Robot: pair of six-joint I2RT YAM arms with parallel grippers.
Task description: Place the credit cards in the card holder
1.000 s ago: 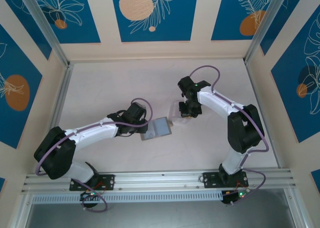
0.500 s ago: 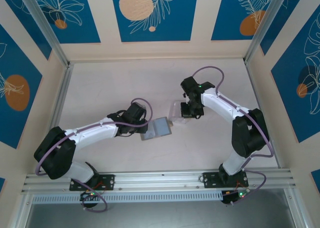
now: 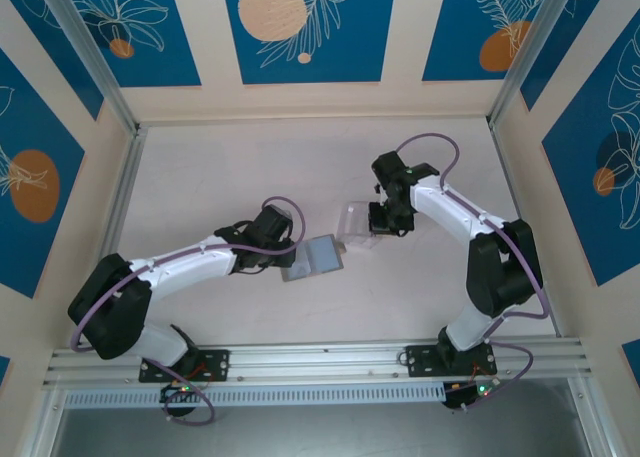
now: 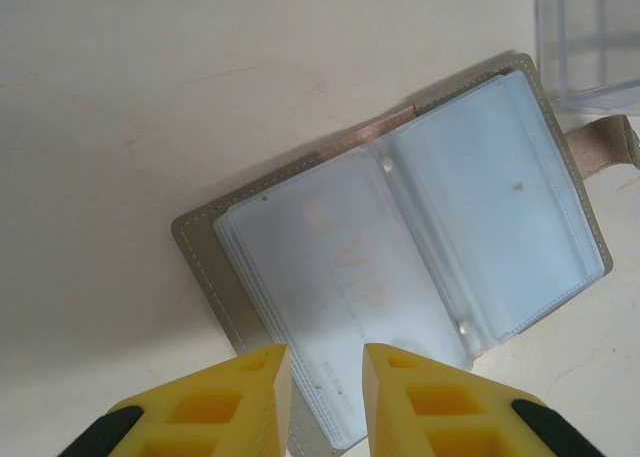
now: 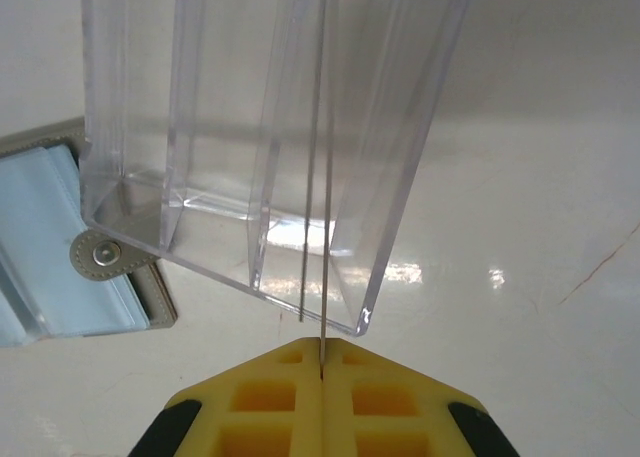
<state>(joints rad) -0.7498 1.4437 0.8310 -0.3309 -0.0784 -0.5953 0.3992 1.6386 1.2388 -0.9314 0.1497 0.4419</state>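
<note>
While the left gripper [image 4: 325,362] hangs low over the table [image 3: 230,177], its yellow fingers [image 4: 250,397] stand apart, clamping nothing; the near edge of the card holder [image 4: 400,247] sits in the gap, contact unclear. Holder lies open and flat at table centre, clear pockets up, snap tab to its right. Just right of it, touching the tab corner, stands a clear plastic box [image 5: 250,127]. Right gripper [image 5: 322,355] is clenched on a thin sheet [image 5: 323,227] seen edge-on against the box; can't tell if it's a credit card.
</note>
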